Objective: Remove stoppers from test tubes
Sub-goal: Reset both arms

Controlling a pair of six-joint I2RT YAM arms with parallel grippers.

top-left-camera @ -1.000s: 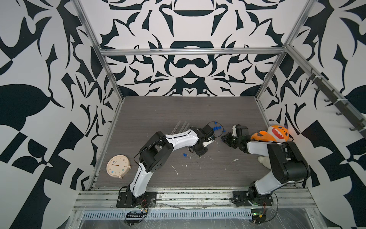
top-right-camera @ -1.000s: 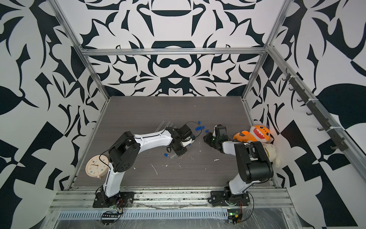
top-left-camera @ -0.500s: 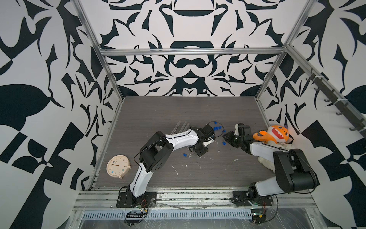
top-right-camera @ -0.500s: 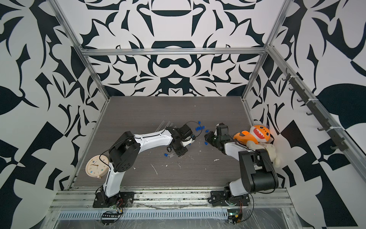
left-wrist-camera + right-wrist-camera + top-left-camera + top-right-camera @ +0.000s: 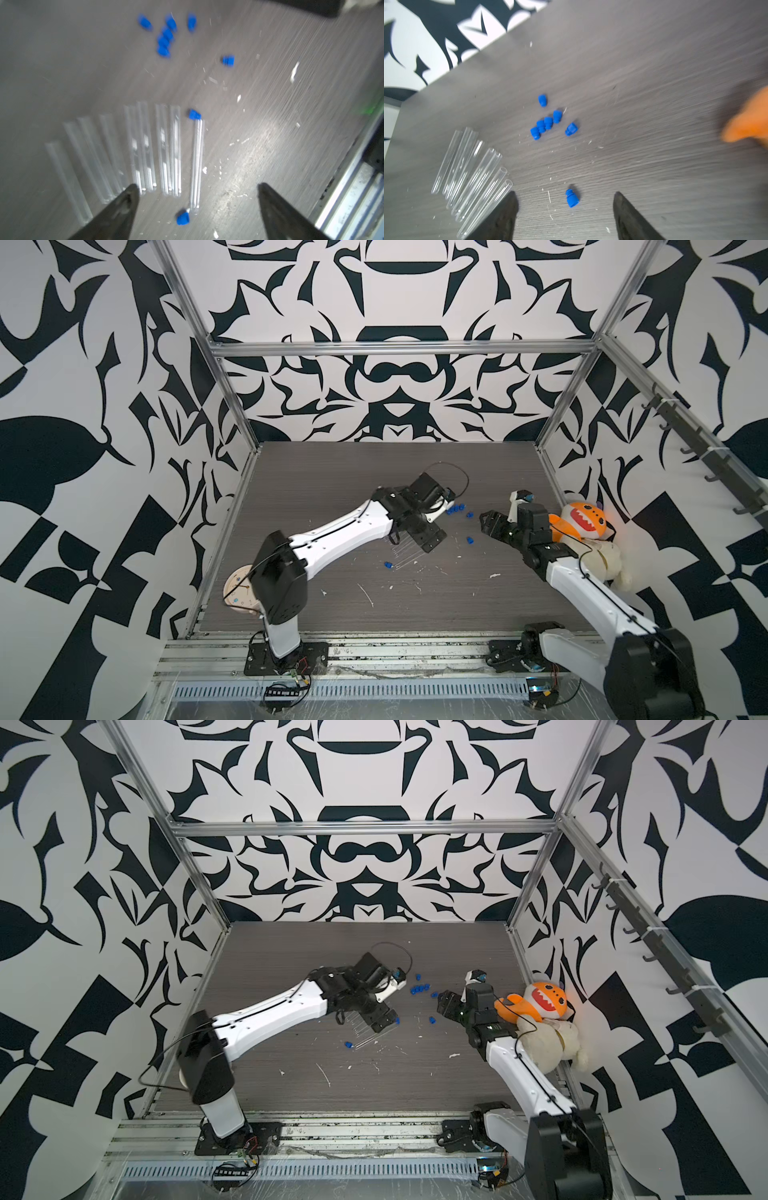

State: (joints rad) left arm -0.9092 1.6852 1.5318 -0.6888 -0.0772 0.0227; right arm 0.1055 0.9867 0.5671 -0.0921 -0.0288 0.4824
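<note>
Right arm [image 5: 582,593]: the elbow had swung down and back toward the aluminium front rail [image 5: 415,647]. The forearm was left stretched long and low over the desk [image 5: 332,489]. One second earlier it stood folded up beside the orange plush toy [image 5: 582,522].

Right end effector [image 5: 565,193]: it had gone from nearly closed to wide apart and gripped nothing. A small bright blue plug-shaped stopper [image 5: 572,198] lay loose on the desk between its fingertips. That stopper was not discernible there in the earliest pictures.

Left end effector [image 5: 197,186]: it had likewise gone from closed to fully spread. It was empty and stood over a thin clear test tube [image 5: 196,162] lying flat on the desk.
</note>
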